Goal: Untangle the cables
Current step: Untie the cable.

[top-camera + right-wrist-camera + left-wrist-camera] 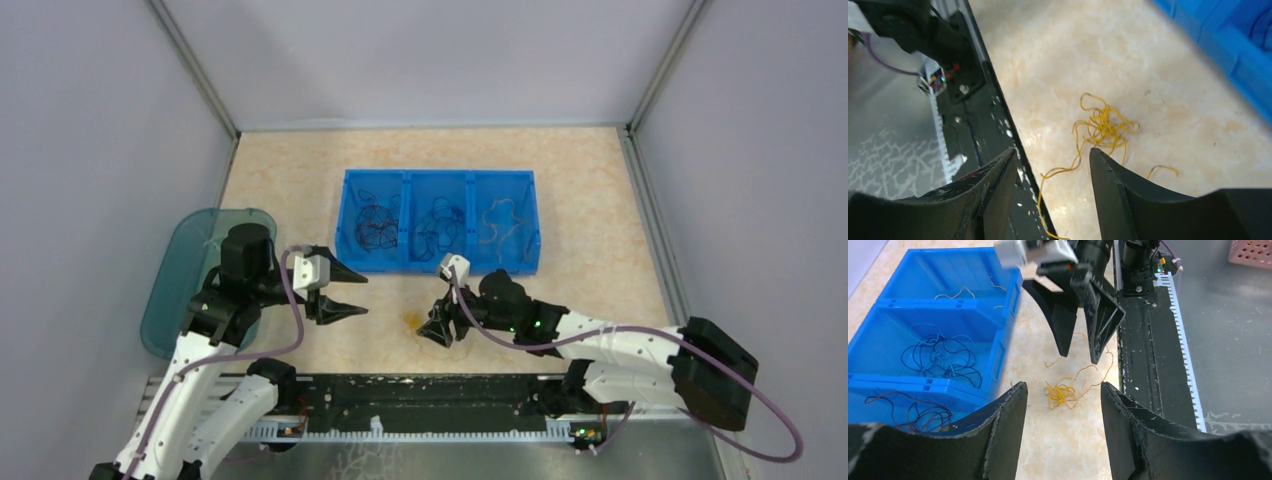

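A small tangle of yellow-orange cables (415, 321) lies loose on the table in front of the blue bin (440, 262). My left gripper (355, 293) hovers to its left, open and empty. In the left wrist view the tangle (1062, 394) lies just past the fingertips of that gripper (1063, 386). My right gripper (437, 330) stands over the tangle, pointing mostly sideways, open and holding nothing. In the right wrist view the tangle (1104, 127) lies ahead of the gripper (1052, 150), and one strand trails between its fingers onto the black rail. Dark cables (378, 225) and pale ones (500, 222) lie in the bin.
The blue bin has three compartments and stands mid-table. A teal translucent tray (185, 270) sits at the left edge, partly under the left arm. A black rail (430, 395) runs along the near edge between the arm bases. Grey walls close in three sides.
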### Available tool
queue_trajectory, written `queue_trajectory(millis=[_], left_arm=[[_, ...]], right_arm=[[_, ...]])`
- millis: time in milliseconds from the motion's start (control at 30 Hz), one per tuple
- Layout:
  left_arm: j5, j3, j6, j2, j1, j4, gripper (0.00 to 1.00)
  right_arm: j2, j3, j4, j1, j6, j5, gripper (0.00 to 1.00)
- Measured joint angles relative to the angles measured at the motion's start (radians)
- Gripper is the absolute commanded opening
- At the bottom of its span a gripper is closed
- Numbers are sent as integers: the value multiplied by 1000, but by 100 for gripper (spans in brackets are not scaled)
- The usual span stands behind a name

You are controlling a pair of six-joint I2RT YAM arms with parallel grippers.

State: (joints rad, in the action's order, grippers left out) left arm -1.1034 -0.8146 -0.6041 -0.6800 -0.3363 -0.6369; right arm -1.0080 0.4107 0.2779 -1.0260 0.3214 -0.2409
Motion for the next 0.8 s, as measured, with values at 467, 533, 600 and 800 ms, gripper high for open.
queue_trajectory(millis=[467,533,600,800], left_arm=[[8,-21,-45,2,0,-23,62],[8,-21,-45,4,0,-24,62],[8,-21,-46,7,0,-26,62],[8,-22,-46,14,0,-31,62]], right_arm=[[-286,53,48,-2,5,-4,34],[-301,67,53,-2,7,4,35],[-312,83,51,-2,8,12,40],[-332,137,0,-6,-15,47,49]])
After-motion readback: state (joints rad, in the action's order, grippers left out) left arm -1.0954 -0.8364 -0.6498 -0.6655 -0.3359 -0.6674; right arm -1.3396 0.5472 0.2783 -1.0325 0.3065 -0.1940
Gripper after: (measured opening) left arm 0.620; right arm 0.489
